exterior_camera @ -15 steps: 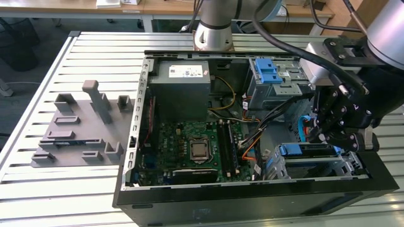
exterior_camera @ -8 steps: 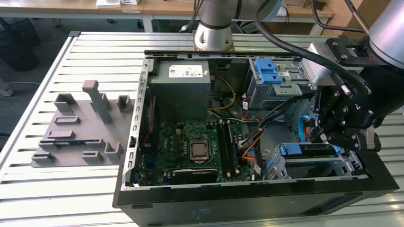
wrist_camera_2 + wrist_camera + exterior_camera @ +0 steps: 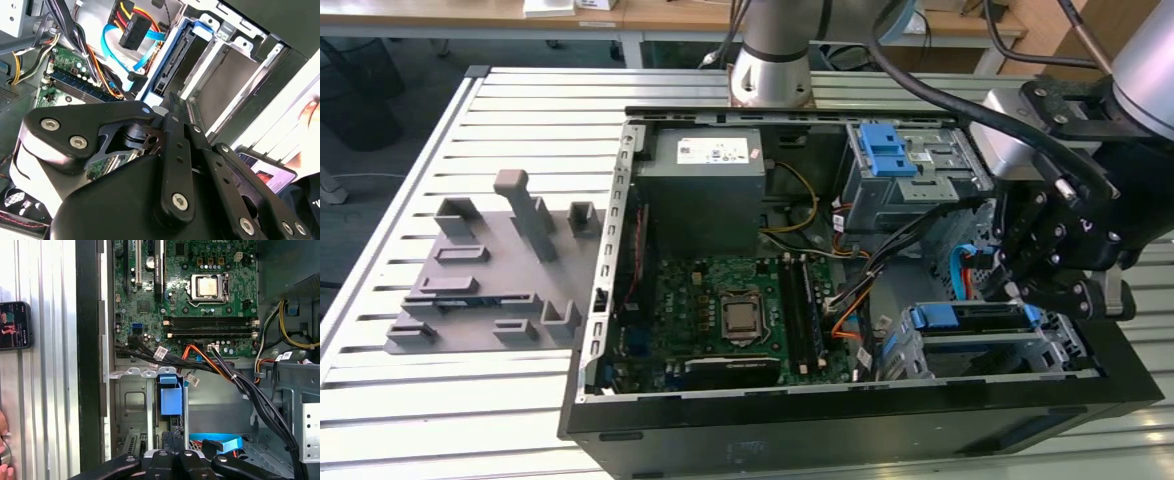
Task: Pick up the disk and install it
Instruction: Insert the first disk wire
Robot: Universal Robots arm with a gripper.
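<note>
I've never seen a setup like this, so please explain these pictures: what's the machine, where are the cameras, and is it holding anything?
It is one robot arm with a black claw, hanging over an open computer case that lies on a slatted metal table. The exterior view looks on from off the arm. Both wrist views come from cameras riding on the arm, looking into the case. Inside are a green motherboard and a grey power-supply box. A grey fixture lies beside the case. The disk, in its blue frame, sits in a drive cage close by the claw. Whether the claw grips anything, I cannot tell.
</note>
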